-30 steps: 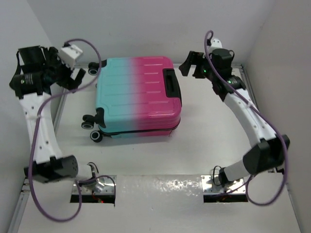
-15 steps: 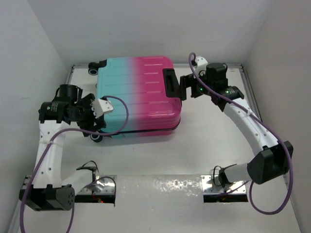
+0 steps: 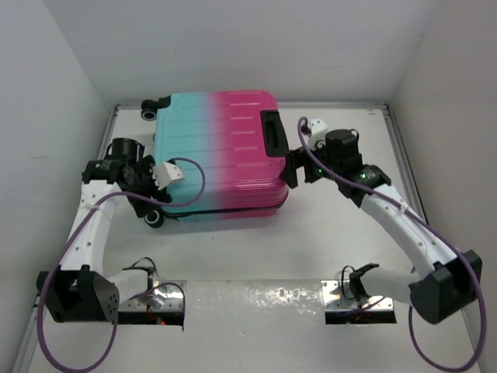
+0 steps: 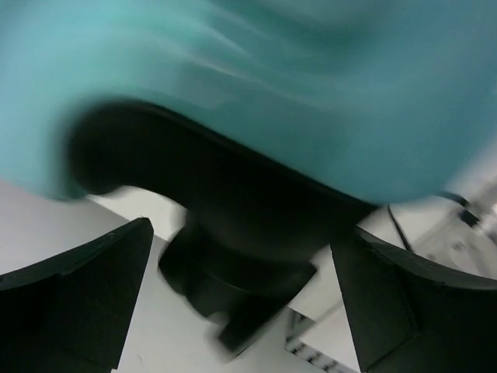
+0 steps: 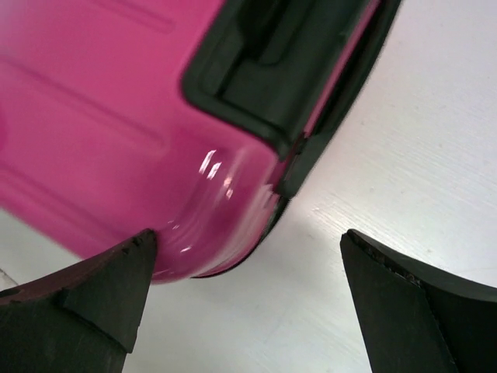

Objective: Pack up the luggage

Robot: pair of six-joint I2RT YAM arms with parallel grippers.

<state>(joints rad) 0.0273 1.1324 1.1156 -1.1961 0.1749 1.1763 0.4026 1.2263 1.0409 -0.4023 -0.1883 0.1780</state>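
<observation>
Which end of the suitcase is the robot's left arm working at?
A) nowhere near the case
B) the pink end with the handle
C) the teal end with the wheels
C: the left tool, open, faces a black wheel at the teal end of the luggage.

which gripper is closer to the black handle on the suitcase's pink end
Right. The right gripper sits off the pink end of the ribbed pink-to-teal suitcase, beside its black handle; the left gripper is at the teal end by a black wheel.

I can't make out any writing here. The luggage (image 3: 220, 151) shows no brand, label or number on its shell, and nothing around it carries readable text.
</observation>
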